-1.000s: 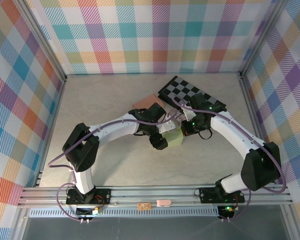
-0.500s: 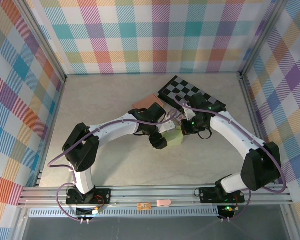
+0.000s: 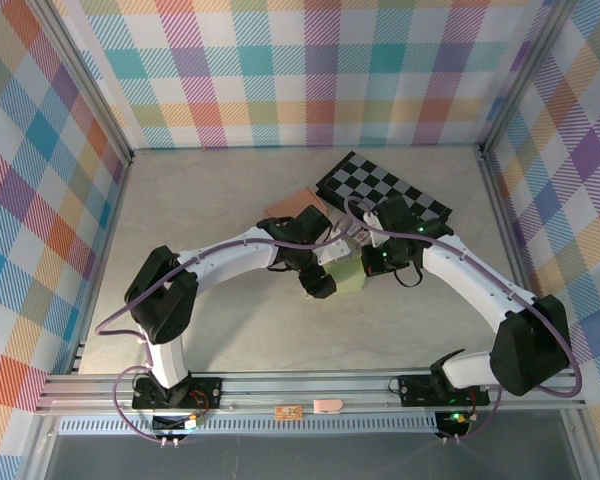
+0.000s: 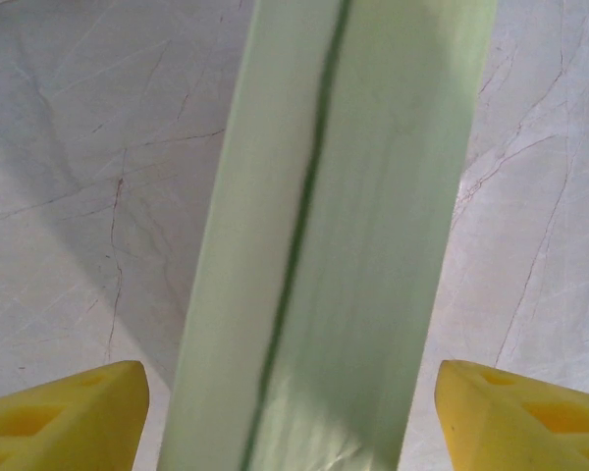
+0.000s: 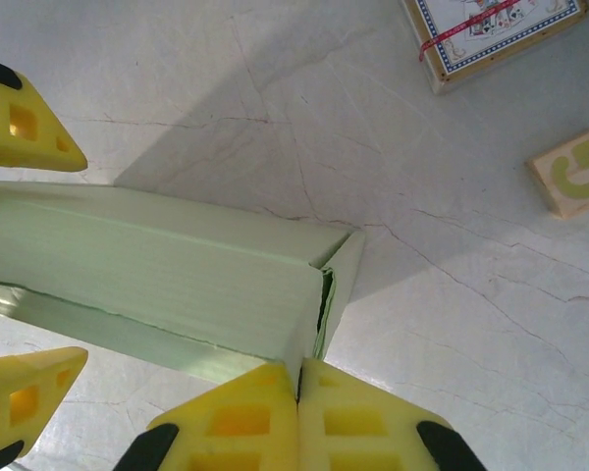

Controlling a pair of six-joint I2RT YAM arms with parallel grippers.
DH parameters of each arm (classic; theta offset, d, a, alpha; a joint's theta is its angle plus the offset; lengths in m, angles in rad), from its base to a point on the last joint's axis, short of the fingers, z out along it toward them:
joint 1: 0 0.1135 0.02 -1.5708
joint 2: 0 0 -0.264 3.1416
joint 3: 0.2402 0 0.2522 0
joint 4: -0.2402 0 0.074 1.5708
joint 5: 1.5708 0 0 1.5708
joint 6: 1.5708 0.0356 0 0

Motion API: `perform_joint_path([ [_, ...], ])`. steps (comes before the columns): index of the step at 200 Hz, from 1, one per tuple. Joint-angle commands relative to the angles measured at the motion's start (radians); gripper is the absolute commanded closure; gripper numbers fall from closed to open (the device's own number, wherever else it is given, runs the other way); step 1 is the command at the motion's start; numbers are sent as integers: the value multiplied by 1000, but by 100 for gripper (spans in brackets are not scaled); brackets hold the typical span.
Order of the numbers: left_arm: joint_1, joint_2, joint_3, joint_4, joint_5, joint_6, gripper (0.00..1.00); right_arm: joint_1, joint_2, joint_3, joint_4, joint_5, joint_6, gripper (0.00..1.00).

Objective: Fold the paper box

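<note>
The pale green paper box (image 3: 346, 274) lies at the table's middle, partly folded into a long sleeve. My left gripper (image 3: 322, 283) stands open astride it; in the left wrist view the box (image 4: 324, 245) runs between the yellow fingers (image 4: 69, 412) with a narrow gap on each side. My right gripper (image 5: 299, 375) is shut on the thin edge at the box's open end (image 5: 324, 294), where a side flap stands slightly ajar. From the right wrist camera, the left gripper's fingertips (image 5: 34, 128) flank the box's far part.
A black-and-white checkered board (image 3: 385, 190) and a brown card sheet (image 3: 298, 207) lie behind the box. A small printed box with a red band (image 5: 496, 34) and a wooden letter block (image 5: 574, 172) rest right of the box end. Plaid walls enclose the table.
The right arm has swung slightly to the right with its wrist turning a little, still at the box's end. The left arm and the box have barely moved.
</note>
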Motion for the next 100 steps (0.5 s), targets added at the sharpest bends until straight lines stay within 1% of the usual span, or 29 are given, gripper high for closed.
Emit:
perform_joint_path([
  [1, 4, -88, 1, 18, -8, -48, 21, 6, -2, -5, -31, 15, 16, 96],
  [39, 3, -220, -74, 81, -39, -147, 23, 8, 7, 1, -28, 13, 24, 96],
  [57, 3, -265, -97, 75, -59, -175, 23, 11, 10, 8, -25, 12, 26, 96],
  [71, 4, -294, -95, 47, -93, -216, 25, 11, 14, 16, -30, 14, 27, 96],
  [80, 7, -309, -86, 9, -123, -262, 28, 13, 16, 21, -33, 17, 30, 96],
  [100, 27, -331, -90, -80, -146, -361, 34, 14, 18, 31, -35, 23, 32, 96],
])
